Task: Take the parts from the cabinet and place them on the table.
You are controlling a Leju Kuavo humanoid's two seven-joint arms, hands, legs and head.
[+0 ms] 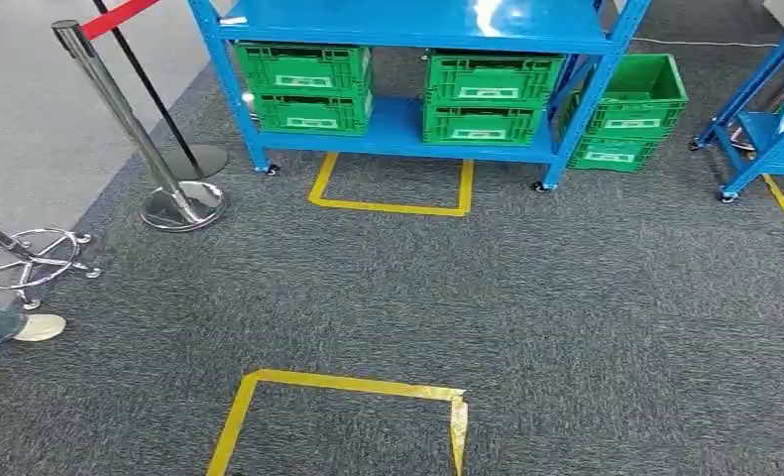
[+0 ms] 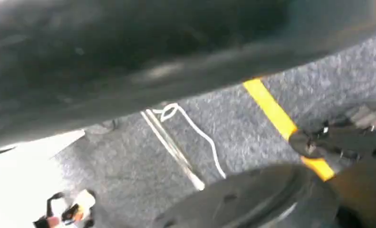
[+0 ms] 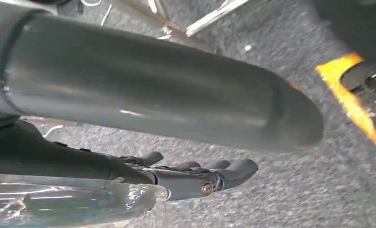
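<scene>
The blue cabinet (image 1: 407, 35) stands ahead across the carpet in the head view. Green crates (image 1: 306, 84) (image 1: 487, 94) sit on its lower shelf; what they hold is hidden. My right hand (image 3: 195, 175) hangs over the grey carpet in the right wrist view. Its thick grey thumb (image 3: 152, 95) and darker fingers (image 3: 224, 171) are stretched out and apart, with bare carpet between them. A crinkled clear plastic wrap (image 3: 72, 202) lies along the far side of the fingers, not between thumb and fingers. A dark blurred shape (image 2: 129, 61) covers the top of the left wrist view, hiding how the left hand's fingers lie.
Two more green crates (image 1: 630, 114) are stacked on the floor right of the cabinet. A chrome stanchion (image 1: 130, 129) with red tape, a stool base (image 1: 31, 260) and a person's shoe (image 1: 36, 327) are at the left. Yellow tape squares (image 1: 392, 203) (image 1: 348, 387) mark the carpet. Another blue rack (image 1: 764, 129) stands far right.
</scene>
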